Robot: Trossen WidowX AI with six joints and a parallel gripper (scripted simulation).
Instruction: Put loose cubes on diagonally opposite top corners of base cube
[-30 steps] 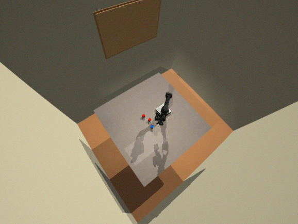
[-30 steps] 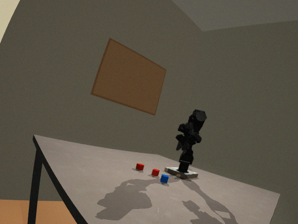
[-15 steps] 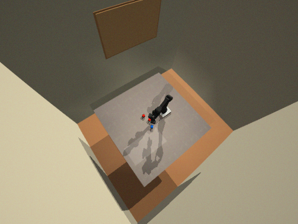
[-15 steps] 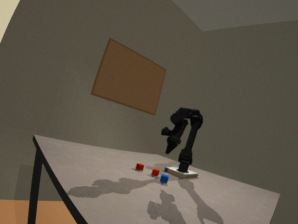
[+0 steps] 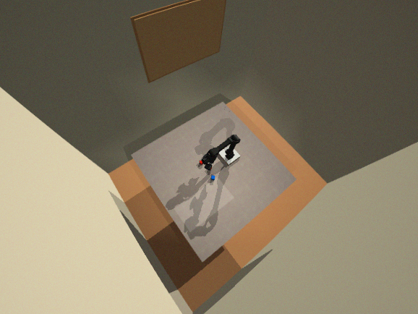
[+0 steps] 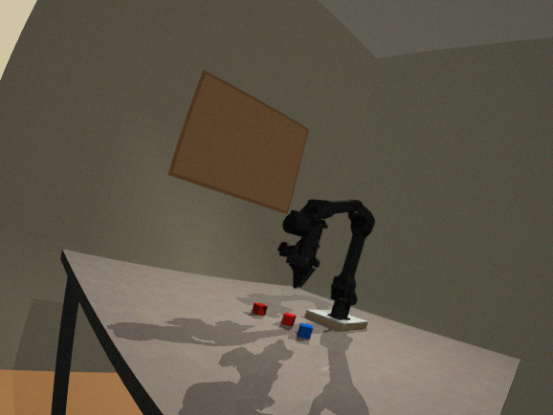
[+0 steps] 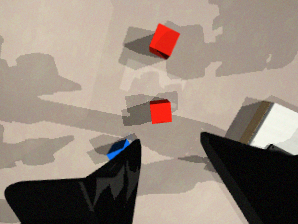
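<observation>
A blue cube (image 5: 212, 177) (image 6: 305, 331) (image 7: 116, 151) rests on the table; my left finger partly covers it in the wrist view. A red cube (image 6: 288, 319) (image 7: 161, 113) sits near it, apart, and is mostly hidden by the arm in the top view. The other red cube (image 5: 201, 162) (image 6: 259, 309) (image 7: 166, 39) lies farther out, turned at an angle in the wrist view. The three stand in a loose row with gaps between them. My gripper (image 6: 297, 286) (image 7: 170, 140) is open and empty, pointing down, well above the table.
The arm's white mounting base (image 5: 234, 159) (image 6: 354, 323) (image 7: 282, 126) stands on the grey table (image 5: 260, 181) (image 6: 431, 354), close to the nearer red cube and the blue cube. Arm shadows cross the table. A brown board (image 5: 181, 40) (image 6: 239, 143) is on the wall.
</observation>
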